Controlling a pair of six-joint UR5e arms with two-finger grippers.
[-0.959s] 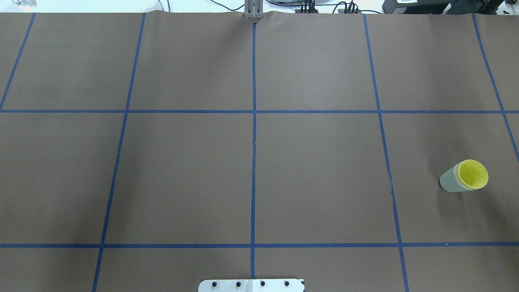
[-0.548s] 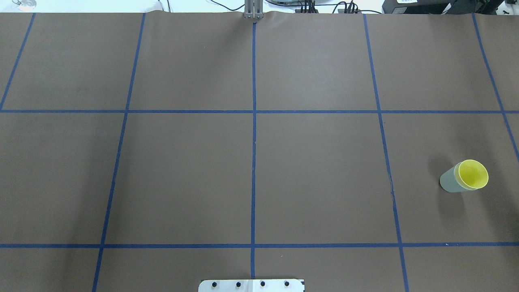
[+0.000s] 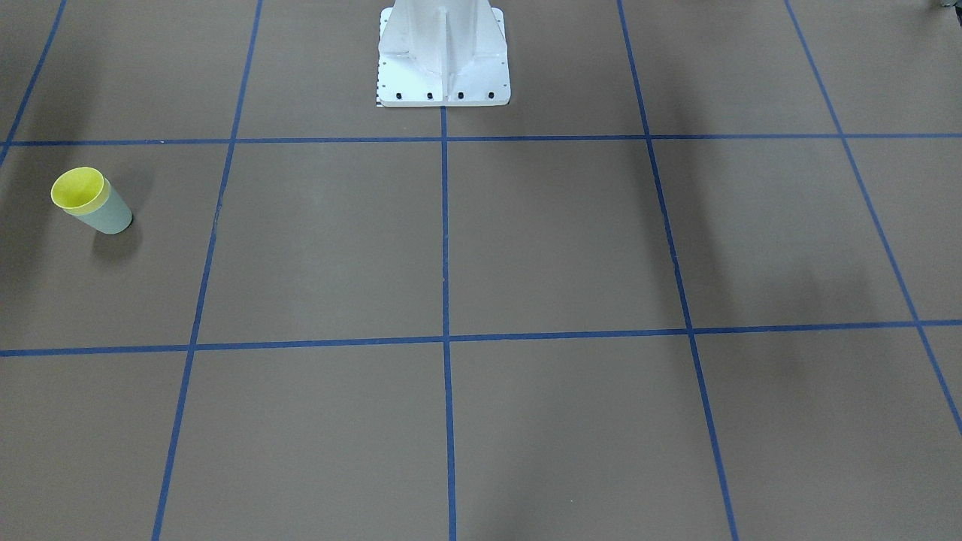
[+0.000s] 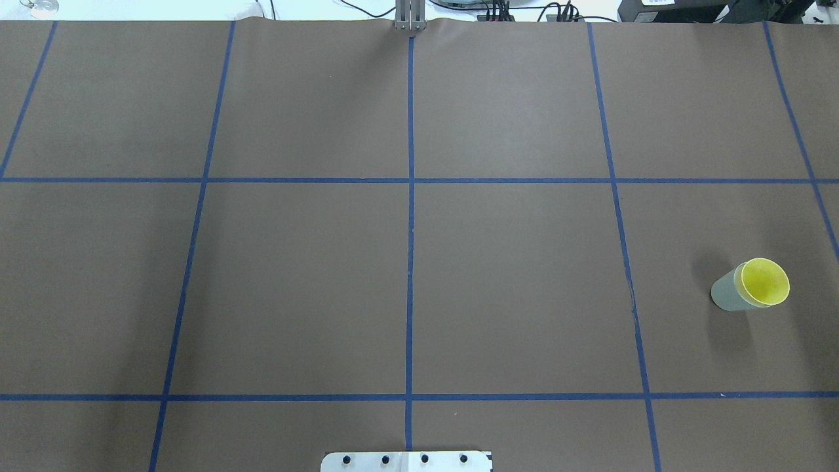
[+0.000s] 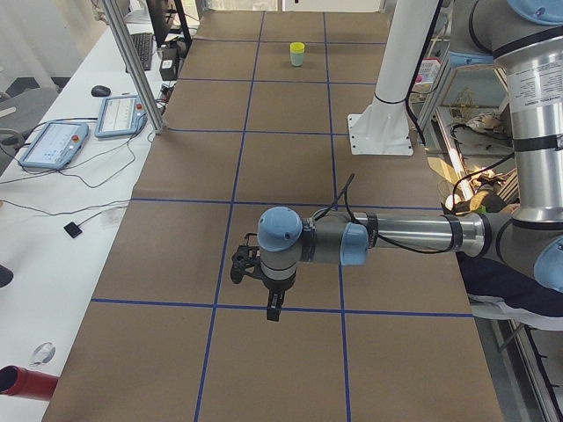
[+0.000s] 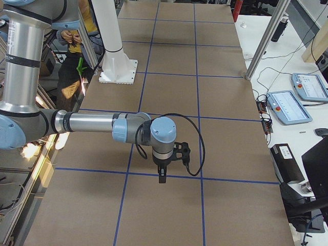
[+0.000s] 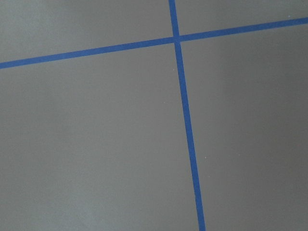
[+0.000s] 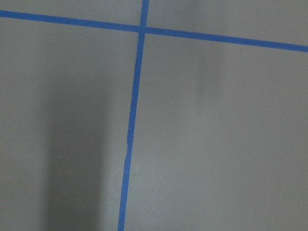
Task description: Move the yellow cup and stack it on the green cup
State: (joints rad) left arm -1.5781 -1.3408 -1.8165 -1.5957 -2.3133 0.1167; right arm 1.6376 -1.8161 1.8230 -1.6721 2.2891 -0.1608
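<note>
The yellow cup (image 4: 765, 283) sits nested inside the green cup (image 4: 726, 294), upright on the brown table on my right side. The front-facing view shows the same pair at its left, yellow cup (image 3: 77, 188) in green cup (image 3: 111, 216). No gripper is near them. My left gripper (image 5: 273, 309) hangs over a blue tape line far from the cups, fingers pointing down. My right gripper (image 6: 162, 177) hangs over a tape line too. Both show only in the side views, so I cannot tell whether they are open or shut. The wrist views show only bare table and tape.
The robot's white base plate (image 4: 406, 461) stands at the table's near edge. Blue tape lines (image 4: 410, 262) divide the brown surface into squares. Tablets and cables (image 5: 54, 141) lie on a side bench. A person (image 6: 77, 61) stands behind the base.
The cups have not moved. The soft shadow to the right of the cups is still there.
</note>
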